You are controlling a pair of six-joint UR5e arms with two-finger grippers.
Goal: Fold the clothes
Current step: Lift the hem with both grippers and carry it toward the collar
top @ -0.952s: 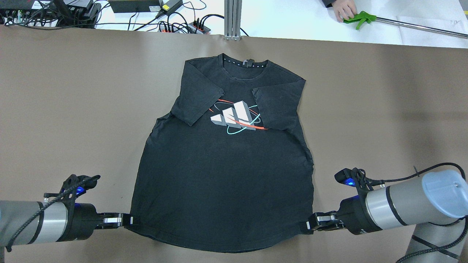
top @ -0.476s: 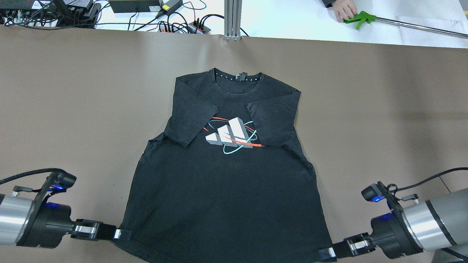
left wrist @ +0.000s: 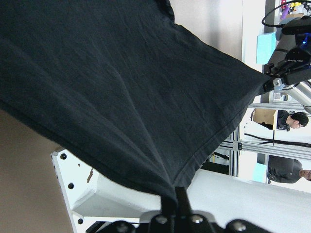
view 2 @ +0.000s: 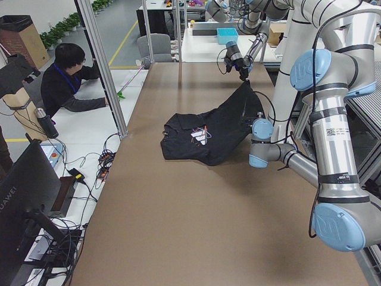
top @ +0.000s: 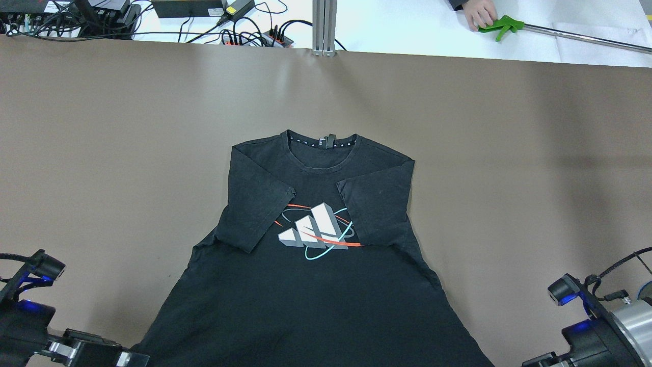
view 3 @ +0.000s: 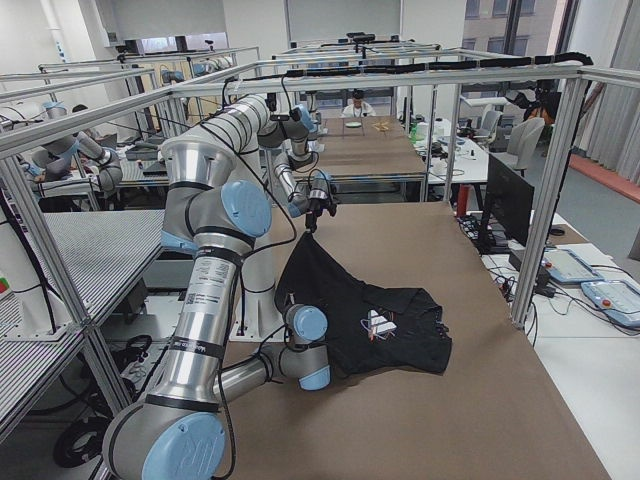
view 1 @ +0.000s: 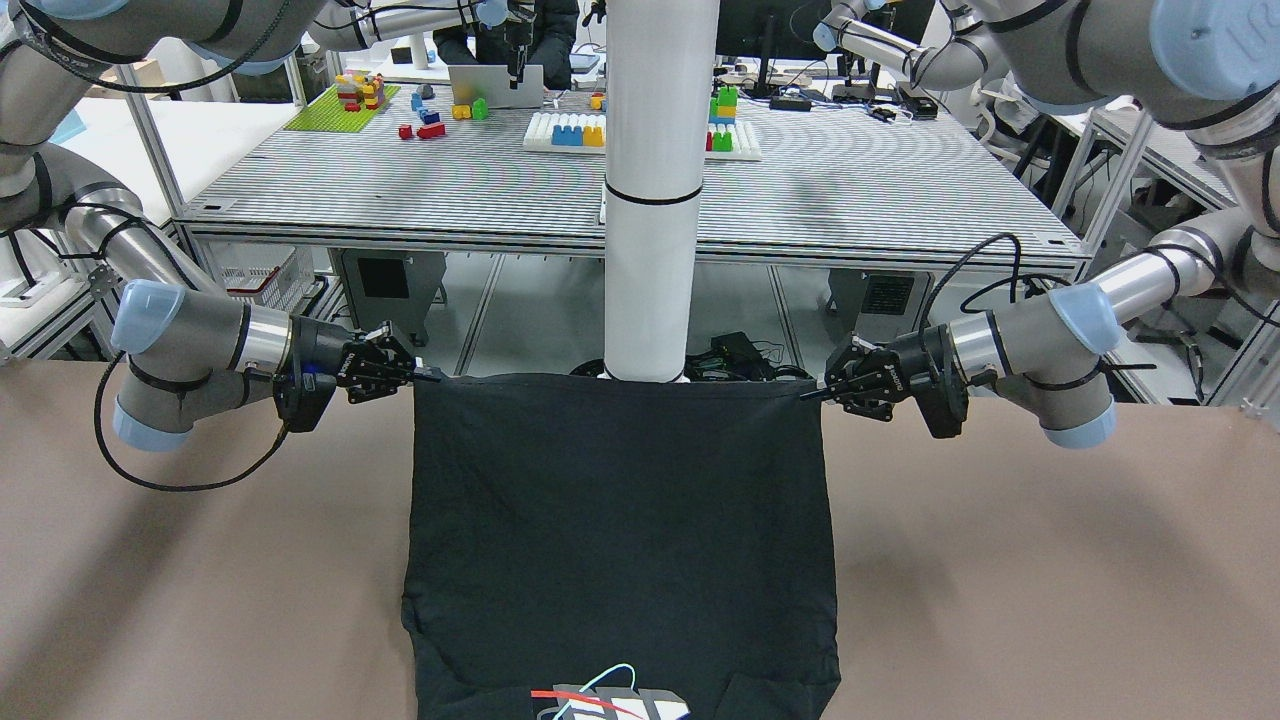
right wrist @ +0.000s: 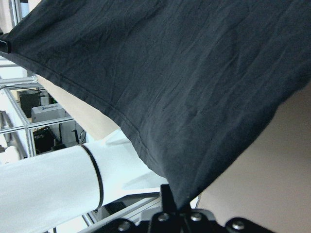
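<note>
Pinches one bottom-hem corner of the black T-shirt (view 1: 620,520) in the left gripper (view 1: 812,393), fingers closed right down on the cloth; pinches the opposite hem corner the same way in the right gripper (view 1: 432,377), with nothing but fabric between the fingers. Holds the hem raised off the brown table (top: 102,127) and pulled into a nearly straight line between the two grippers, just in front of the white column (view 1: 655,190) at the robot's base. Leaves the upper half of the shirt lying front-up on the table, collar (top: 322,140) pointing away from the robot; slopes the lower half up from there to the grippers. Shows both short sleeves folded inward over the chest, one on each side of the white, red and teal print (top: 316,232), the right-hand sleeve overlapping the print's edge. Confirms the grip in both wrist views: a hem corner bunched at the closed fingertips, creases fanning out from the pinch. Beyond the table's far edge, shows a person's hand (top: 481,12) resting on a green tool (top: 501,24) with a long metal shaft; also power strips (top: 254,36) and cables.
</note>
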